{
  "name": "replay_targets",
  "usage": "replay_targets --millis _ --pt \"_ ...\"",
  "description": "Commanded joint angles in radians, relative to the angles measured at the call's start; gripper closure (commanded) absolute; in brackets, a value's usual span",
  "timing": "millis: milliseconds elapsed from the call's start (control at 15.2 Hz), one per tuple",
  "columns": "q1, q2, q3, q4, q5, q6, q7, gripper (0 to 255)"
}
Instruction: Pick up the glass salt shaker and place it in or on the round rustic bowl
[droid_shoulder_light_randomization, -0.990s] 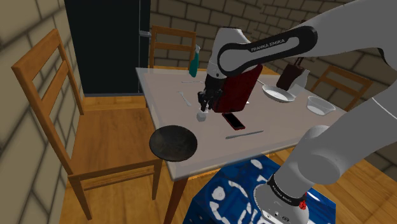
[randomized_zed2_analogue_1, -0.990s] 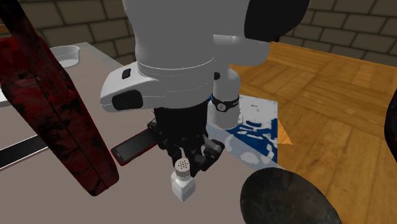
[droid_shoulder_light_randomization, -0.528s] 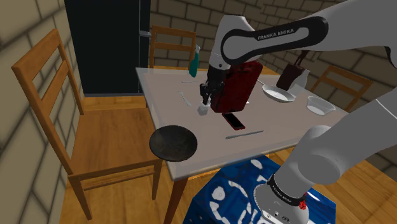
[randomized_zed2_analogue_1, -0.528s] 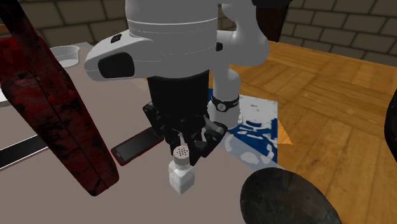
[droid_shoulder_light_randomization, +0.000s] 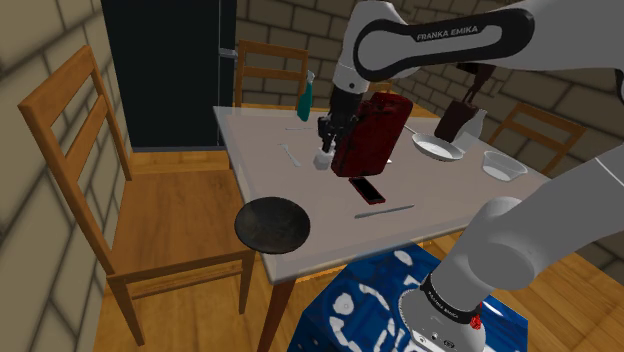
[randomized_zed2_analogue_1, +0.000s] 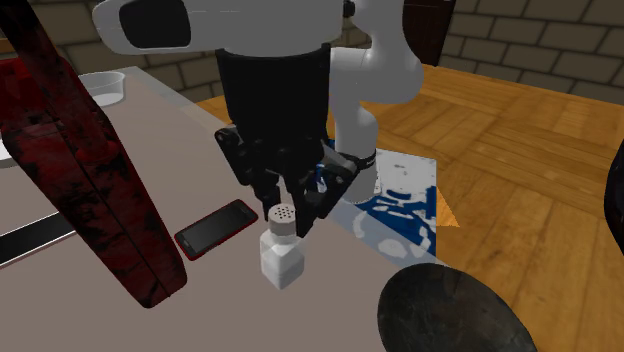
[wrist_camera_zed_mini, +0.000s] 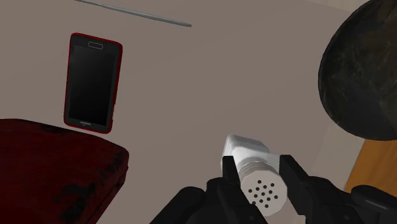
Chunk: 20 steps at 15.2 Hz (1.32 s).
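Note:
A small white salt shaker (droid_shoulder_light_randomization: 322, 159) with a perforated cap hangs above the pale table (droid_shoulder_light_randomization: 262, 140), held upright. My black gripper (droid_shoulder_light_randomization: 326, 143) is shut on its cap from above. The shaker (randomized_zed2_analogue_1: 279, 254) hangs below the fingers (randomized_zed2_analogue_1: 316, 200), near a red-edged phone. In the wrist view the gripper (wrist_camera_zed_mini: 262, 186) clasps the shaker (wrist_camera_zed_mini: 249, 151) between both fingers. The dark round bowl (droid_shoulder_light_randomization: 272, 224) sits at the table's near corner, toward the shoulder view's lower left of the shaker. It also appears as bowl (randomized_zed2_analogue_1: 450, 315) and bowl (wrist_camera_zed_mini: 362, 83).
A dark red case (droid_shoulder_light_randomization: 372, 135) leans right beside the gripper. A phone (droid_shoulder_light_randomization: 367, 189) and a thin knife (droid_shoulder_light_randomization: 384, 211) lie on the table near it. Two white bowls (droid_shoulder_light_randomization: 437, 149), a teal bottle (droid_shoulder_light_randomization: 305, 98) and wooden chairs (droid_shoulder_light_randomization: 90, 180) surround the table.
The gripper has risen with the shaker clasped in it, lifting it off the table and a little away from the bowl.

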<state>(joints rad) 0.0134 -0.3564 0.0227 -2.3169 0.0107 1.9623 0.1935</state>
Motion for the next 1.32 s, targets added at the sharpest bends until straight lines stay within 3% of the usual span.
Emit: replay_targets --millis 0,528,1056,1254 --pt "0.000 -0.003 0.000 0.015 0.000 -0.019 0.001 255" --pt "0.081 -0.017 0.135 0.060 0.052 -0.073 0.191 255" --pt "0.153 0.044 0.277 0.182 0.085 -0.125 0.396 255" --pt "0.154 0.048 0.279 0.145 0.086 -0.085 0.396 255"
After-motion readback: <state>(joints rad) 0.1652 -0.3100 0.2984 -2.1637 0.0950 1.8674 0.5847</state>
